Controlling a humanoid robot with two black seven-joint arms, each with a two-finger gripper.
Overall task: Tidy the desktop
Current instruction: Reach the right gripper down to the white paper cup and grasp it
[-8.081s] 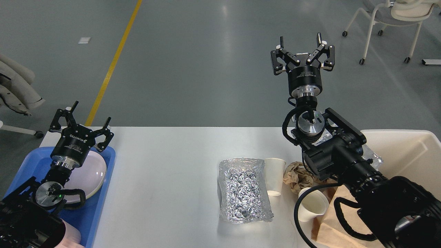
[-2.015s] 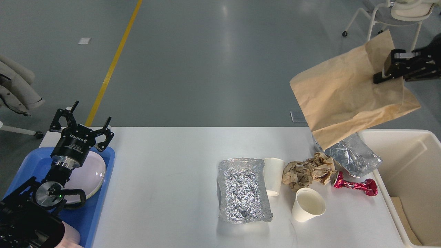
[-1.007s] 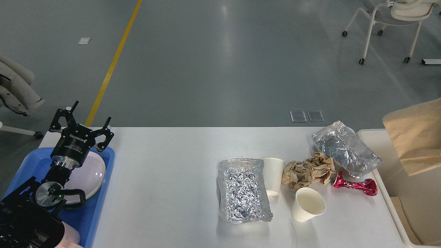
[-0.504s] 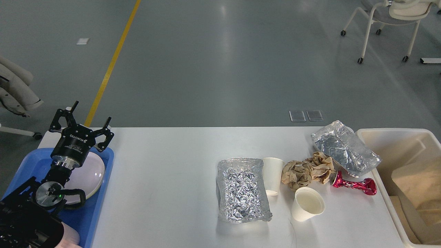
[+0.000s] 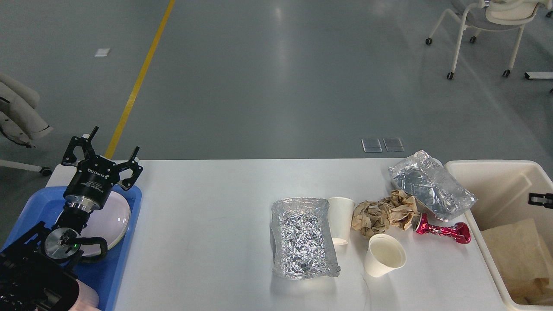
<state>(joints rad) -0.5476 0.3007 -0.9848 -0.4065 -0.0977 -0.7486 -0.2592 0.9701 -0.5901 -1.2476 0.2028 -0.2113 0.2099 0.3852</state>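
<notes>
The white desktop [image 5: 207,224] holds litter on its right half: a flat foil pack [image 5: 302,237], a second foil pack [image 5: 432,185] at the far right, a paper cup lying on its side [image 5: 340,218], an upright paper cup [image 5: 386,255], crumpled brown paper [image 5: 382,214] and a red foil wrapper [image 5: 443,231]. My left gripper [image 5: 116,139] is open and empty above the blue tray [image 5: 125,242] at the left. Only a small black tip of my right gripper [image 5: 541,198] shows at the right edge, over the cream bin [image 5: 492,163]. A brown paper bag [image 5: 518,250] lies inside the bin.
A white plate [image 5: 114,216] sits in the blue tray under my left arm. A pink item [image 5: 88,298] shows at the tray's near end. A wheeled chair [image 5: 488,26] stands on the floor far right. A yellow floor line [image 5: 138,82] runs behind the table.
The brown paper bag, held high by my right gripper earlier, has dropped into the cream bin and settled lower. The right gripper's tip has come into view. The left arm has not moved.
</notes>
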